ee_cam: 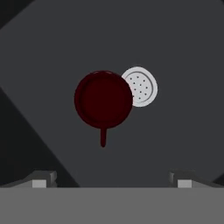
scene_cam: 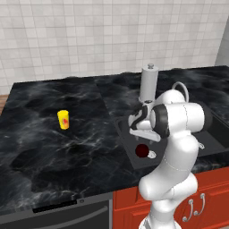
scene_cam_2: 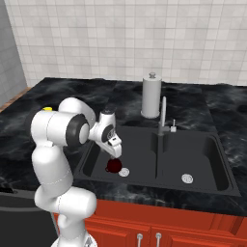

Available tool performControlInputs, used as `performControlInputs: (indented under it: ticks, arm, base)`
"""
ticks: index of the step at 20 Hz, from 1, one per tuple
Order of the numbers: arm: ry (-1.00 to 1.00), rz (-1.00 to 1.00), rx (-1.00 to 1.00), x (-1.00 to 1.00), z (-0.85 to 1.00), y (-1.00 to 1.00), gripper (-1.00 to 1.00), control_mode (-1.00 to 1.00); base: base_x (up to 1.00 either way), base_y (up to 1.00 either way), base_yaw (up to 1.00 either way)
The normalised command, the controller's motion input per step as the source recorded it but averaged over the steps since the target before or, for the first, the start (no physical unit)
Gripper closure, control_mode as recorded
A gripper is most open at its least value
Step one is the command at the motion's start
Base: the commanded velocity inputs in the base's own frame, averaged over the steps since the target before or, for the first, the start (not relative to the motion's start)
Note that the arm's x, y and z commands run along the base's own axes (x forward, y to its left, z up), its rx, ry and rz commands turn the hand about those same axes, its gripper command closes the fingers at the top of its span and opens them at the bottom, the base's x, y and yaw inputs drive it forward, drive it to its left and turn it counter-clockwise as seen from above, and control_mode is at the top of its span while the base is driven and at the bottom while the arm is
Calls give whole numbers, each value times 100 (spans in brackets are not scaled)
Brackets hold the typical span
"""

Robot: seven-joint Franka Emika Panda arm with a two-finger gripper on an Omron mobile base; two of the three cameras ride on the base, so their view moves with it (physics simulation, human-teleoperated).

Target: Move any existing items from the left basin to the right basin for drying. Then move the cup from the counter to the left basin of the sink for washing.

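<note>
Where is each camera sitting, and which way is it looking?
Left base view: behind the arm's left, looking forward and down over the counter and yellow cup; white arm at lower right.
Right base view: behind its right, onto the sink; arm at lower left.
Hand view: straight down past open jaws.
All three show the dark red pan beside the silver drain.

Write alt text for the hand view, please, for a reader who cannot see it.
A small dark red round pan with a short handle lies on the matte black floor of the left basin, seen from above and partly covering the silver drain disc. The open gripper hangs above it, fingertips wide apart at the bottom edge.
</note>
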Motion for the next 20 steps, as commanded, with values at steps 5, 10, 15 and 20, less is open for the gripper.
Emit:
performControlInputs:
  ticks: [5, 10, 15, 20]
  arm:
    - [0, 0, 0, 0, -6, 8, -100, -100]
    - [0, 0, -1, 0, -9, 4, -100, -100]
    - [0, 1, 0, 0, -10, 1, -100, -100]
    - [0, 1, 0, 2, -15, 0, -100, -100]
  base:
    - [0, 0, 0]
    - [0, 0, 0]
    - [0, 0, 0]
    - [0, 0, 0]
